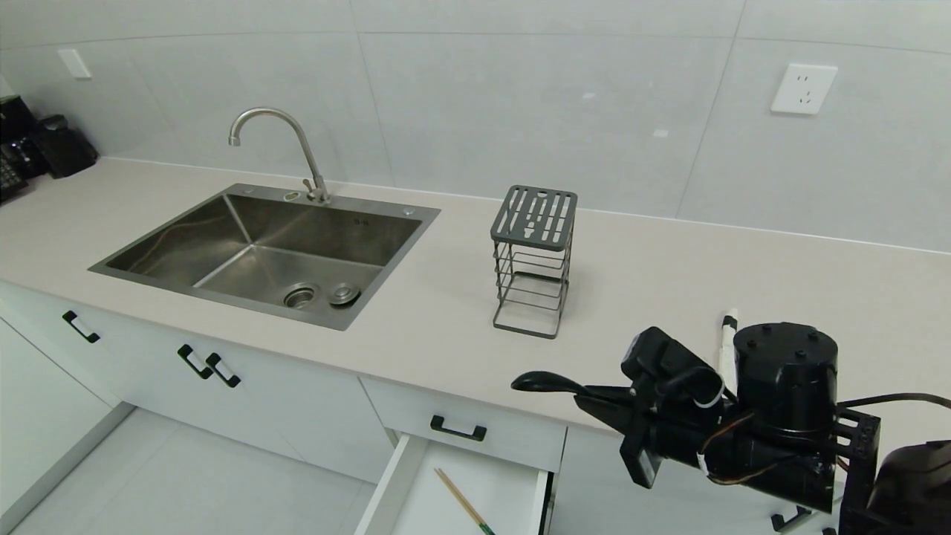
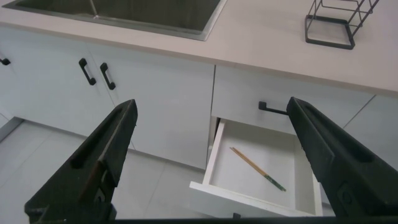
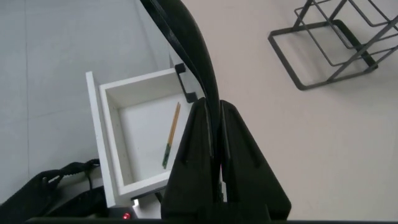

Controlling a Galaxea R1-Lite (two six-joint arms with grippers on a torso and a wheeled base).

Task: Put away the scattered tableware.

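R gripper (image 1: 603, 398) is clamped narrow on the handle of a black spoon (image 1: 546, 383), low on the right side of the scene by the near edge of the counter (image 1: 446, 327). The spoon sticks out leftward from the fingers, bowl end free, roughly level. In the R wrist view the fingers (image 3: 239, 155) pinch the spoon (image 3: 186, 43) handle, with the counter edge and the open drawer (image 3: 96, 143) below. The drawer (image 1: 394, 483) is pulled out under the counter, near side, left of and below the spoon. Two chopsticks (image 1: 461, 501) w/ green ends lie together diagonally on its white floor, also seen in both wrist views (image 2: 256, 168) (image 3: 171, 134). L gripper (image 2: 211, 109) is spread wide w/ nothing between its fingers, hanging in front of the cabinets, with the drawer (image 2: 208, 158) seen between the fingers. A white-handled utensil (image 1: 726, 345) w/ a dark tip lies on the counter just behind the R arm; can't tell what kind. A dark wire rack (image 1: 533, 260) stands upright mid-counter, well apart from the spoon. The sink (image 1: 394, 260) and faucet (image 1: 278, 122) are to its left. A wall outlet (image 1: 804, 88) sits on the tiles far right.
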